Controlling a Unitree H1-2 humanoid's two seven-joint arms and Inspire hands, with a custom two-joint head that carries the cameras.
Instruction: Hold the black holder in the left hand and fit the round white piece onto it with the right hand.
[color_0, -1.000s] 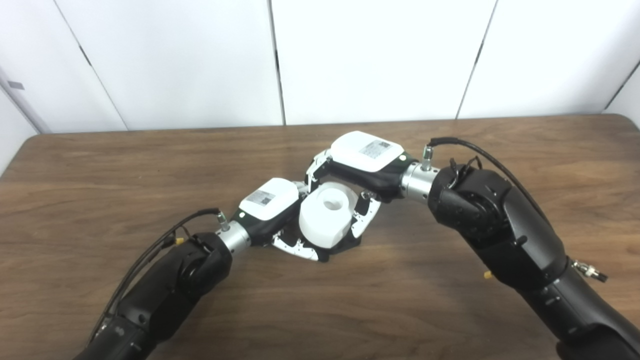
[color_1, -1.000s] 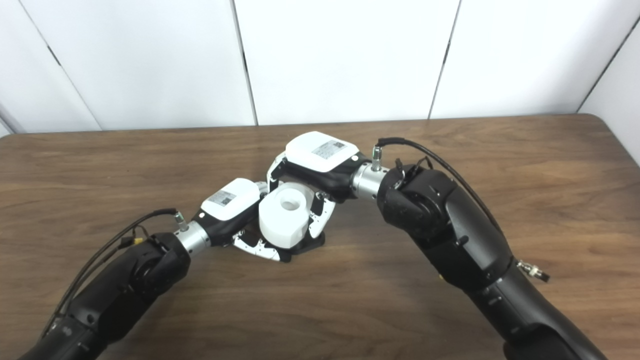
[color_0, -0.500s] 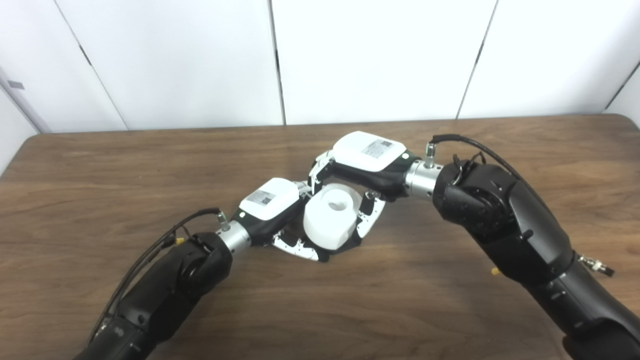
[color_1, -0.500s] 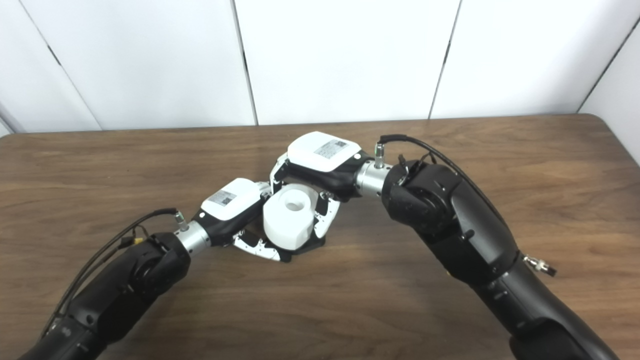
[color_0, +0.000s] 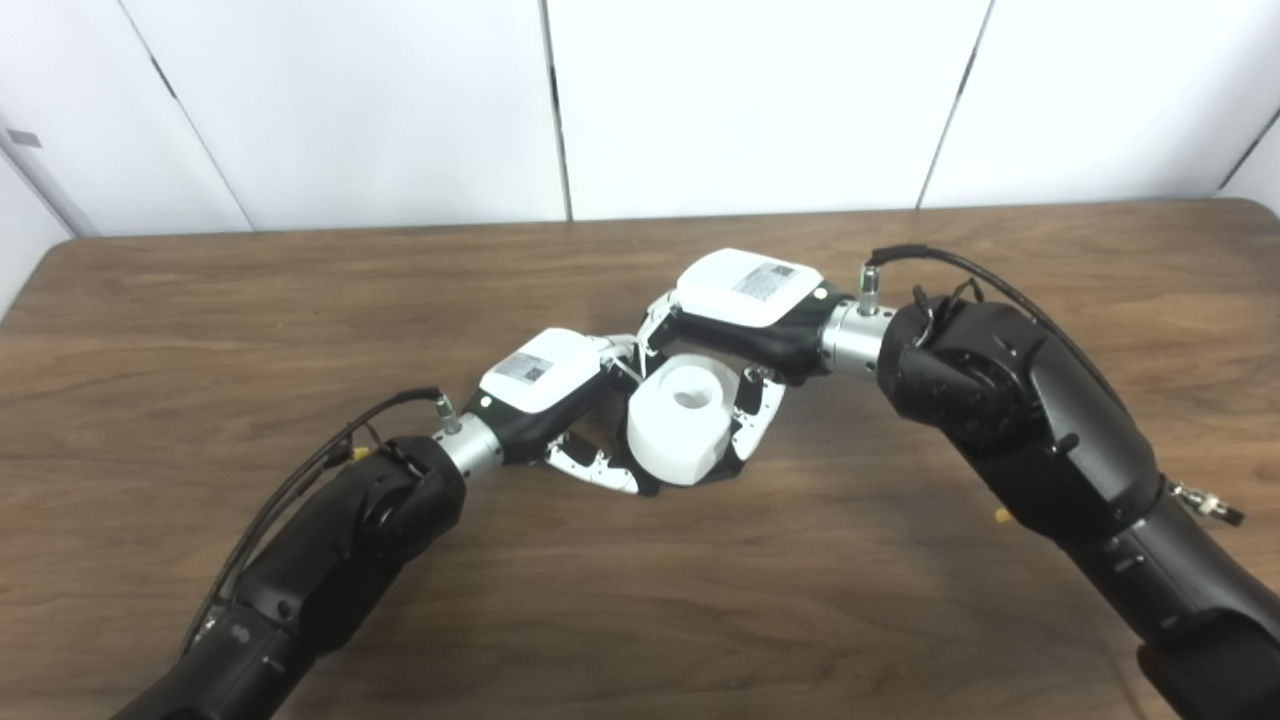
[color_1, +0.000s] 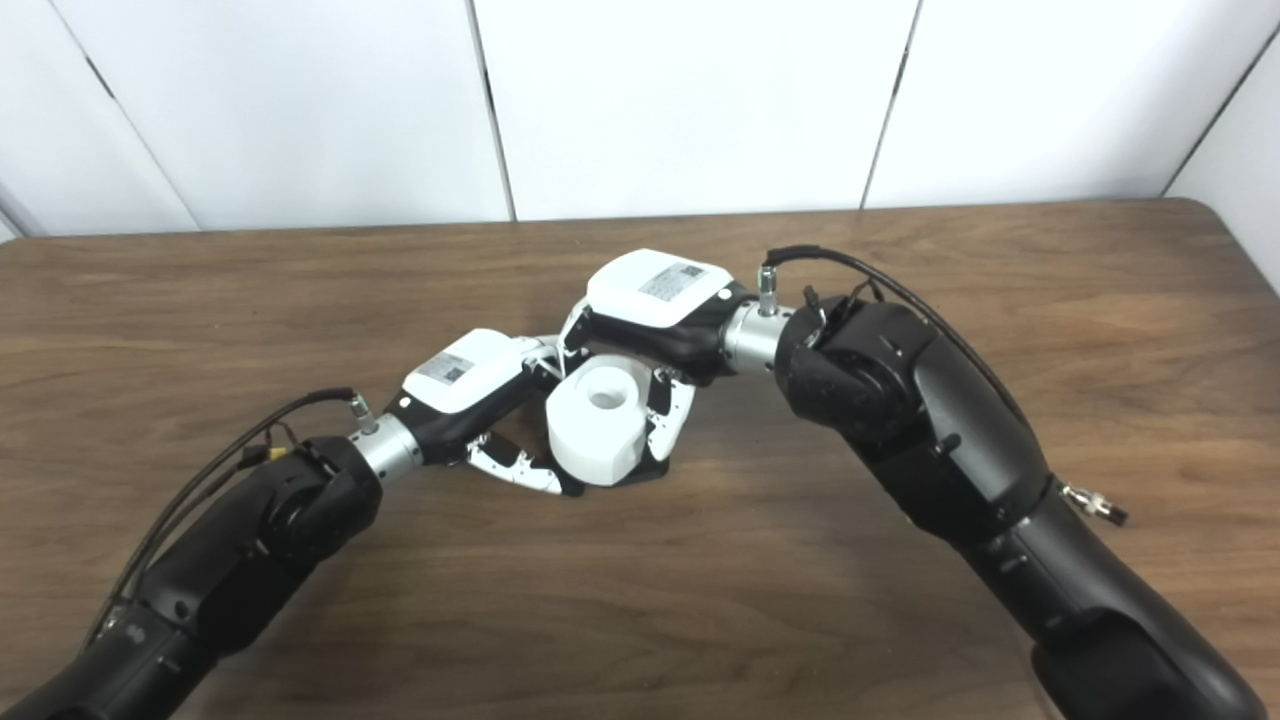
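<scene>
Since 1 second ago, my right hand (color_0: 735, 325) has carried the round white piece (color_0: 683, 420) rightward, fingers closed around it. Beside it, my left hand (color_0: 550, 385) looks curled toward the black holder (color_1: 640, 476), barely visible beneath; grip unclear. Seating step: next, press down squarely.

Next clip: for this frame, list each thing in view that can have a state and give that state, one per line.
Round white piece: upright, hole on top, gripped from the right side, low over the table.
Black holder: mostly hidden under the white piece; only a dark edge shows.
Right hand: shut on the round white piece.
Left hand: fingers curled at the piece's base; its grip on the holder is hidden.
Table: clear.
</scene>
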